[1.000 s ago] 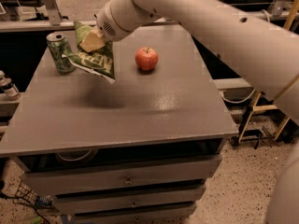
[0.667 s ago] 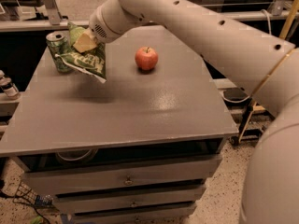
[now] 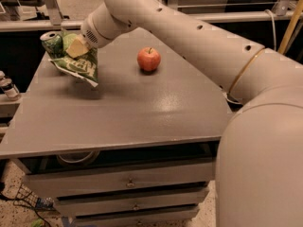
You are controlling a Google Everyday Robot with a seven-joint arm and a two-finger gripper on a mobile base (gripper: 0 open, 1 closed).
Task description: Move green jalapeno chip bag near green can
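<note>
My arm (image 3: 189,37) is the biggest thing here. It comes in from the right side and reaches across to the far left corner of the grey table (image 3: 142,108). Under the table top there are drawers (image 3: 128,181) with small handles.

The green jalapeno chip bag (image 3: 81,66) is at the far left part of the table. It hangs tilted, with its lower white sealed end pointing down toward the surface, and a dark shadow lies on the table below it. I cannot tell if the lowest edge touches the table or not.

The red apple (image 3: 148,59) stands alone near the far middle of the table, well apart from the bag, on its right.

The green can (image 3: 49,40) stands upright at the far left corner, just beside the bag and partly behind it. Only its silver top and a bit of its side are visible.

My gripper (image 3: 77,47) is at the top of the bag, next to the can, and it is clenched on the upper part of the bag.
</note>
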